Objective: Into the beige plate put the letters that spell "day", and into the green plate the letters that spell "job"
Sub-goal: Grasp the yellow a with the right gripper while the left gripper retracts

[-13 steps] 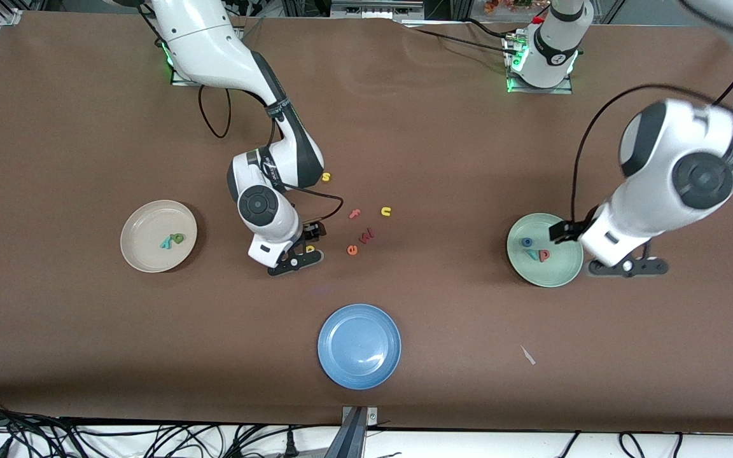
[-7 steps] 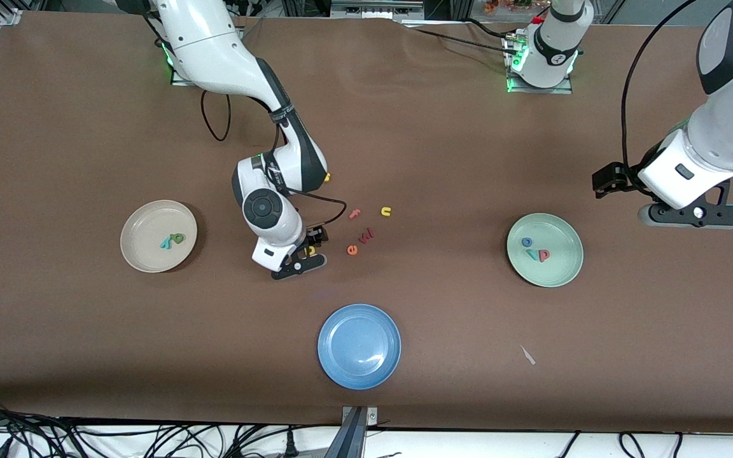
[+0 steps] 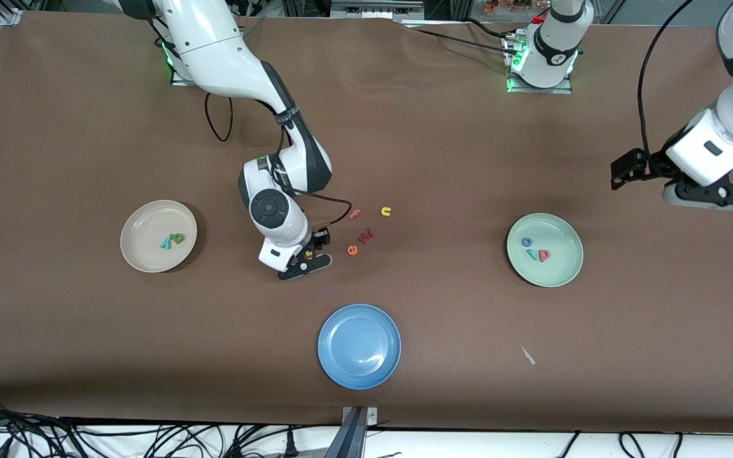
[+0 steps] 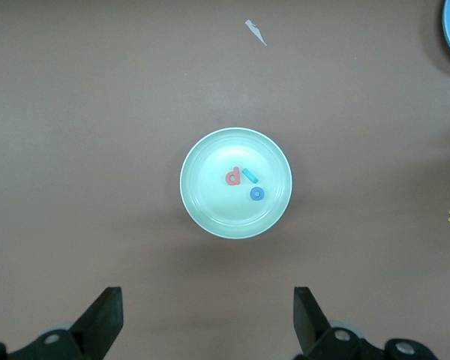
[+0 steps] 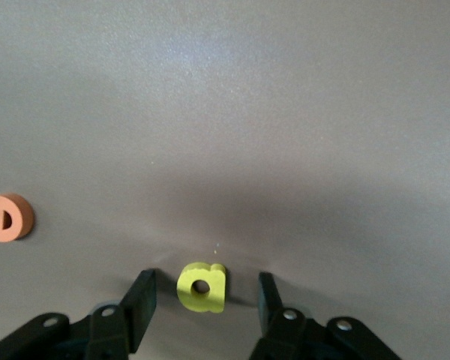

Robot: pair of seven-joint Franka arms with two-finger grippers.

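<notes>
**Q:** Front view: why is the right arm bent low at mid-table?

**A:** The right gripper [image 3: 306,257] is lowered over the yellow a [image 3: 308,253], the one "day" letter not yet plated. The green d [image 3: 177,238] and teal y [image 3: 166,243] already lie in the beige plate [image 3: 140,257], toward the right arm's end. The green plate [image 3: 564,273] holds all three "job" letters. The left gripper [image 3: 716,194] waits raised, near the table's edge at the left arm's end.

**Q:** Left wrist view?

**A:** Fingers fully apart, holding nothing. The camera looks straight down on the green plate [image 4: 199,202], containing the pink-red b [image 4: 233,177], teal j [image 4: 250,177] and blue o [image 4: 256,194].

**Q:** Right wrist view?

**A:** The fingers [image 5: 142,300] straddle the yellow a [image 5: 202,287] with a gap on each side: part-closed, not yet gripping. The orange e [image 5: 6,217] lies well clear, so the grasp should not disturb it.
</notes>
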